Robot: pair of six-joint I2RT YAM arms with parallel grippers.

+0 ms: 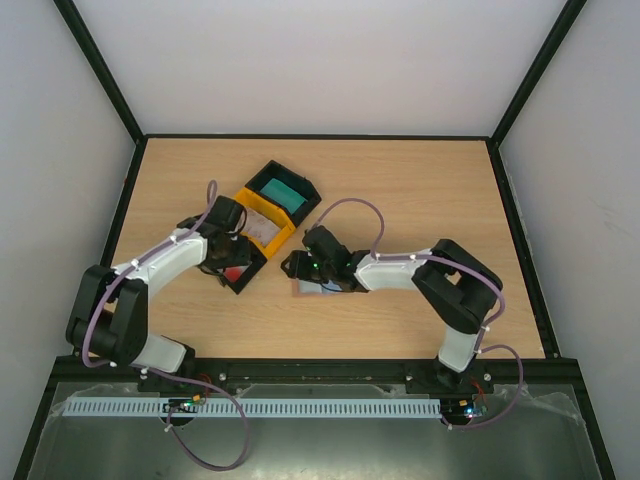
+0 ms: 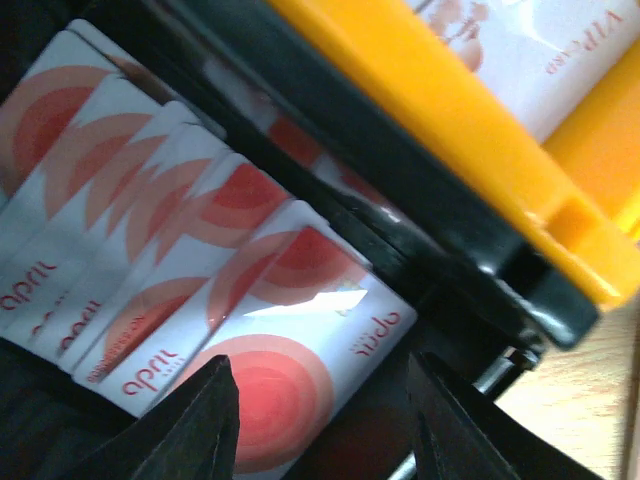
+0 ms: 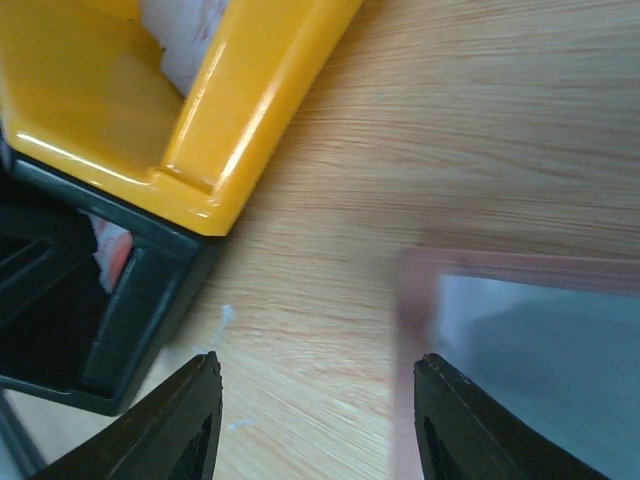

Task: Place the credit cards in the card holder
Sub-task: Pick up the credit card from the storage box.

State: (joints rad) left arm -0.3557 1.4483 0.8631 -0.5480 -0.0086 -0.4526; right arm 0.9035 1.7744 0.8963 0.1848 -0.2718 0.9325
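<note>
Several red-and-white credit cards lie fanned in a black tray. My left gripper is open just above the nearest card, one finger on each side of it, not touching. In the top view it hangs over that tray. The brown card holder lies flat on the table, with a grey-teal face inside its brown border. My right gripper is open and empty, low over bare wood at the holder's left edge; in the top view it is beside the holder.
A yellow tray with pale pinkish cards sits between the black tray and another black tray holding teal cards. The yellow tray's corner lies just left of my right gripper. Black frame rails edge the table.
</note>
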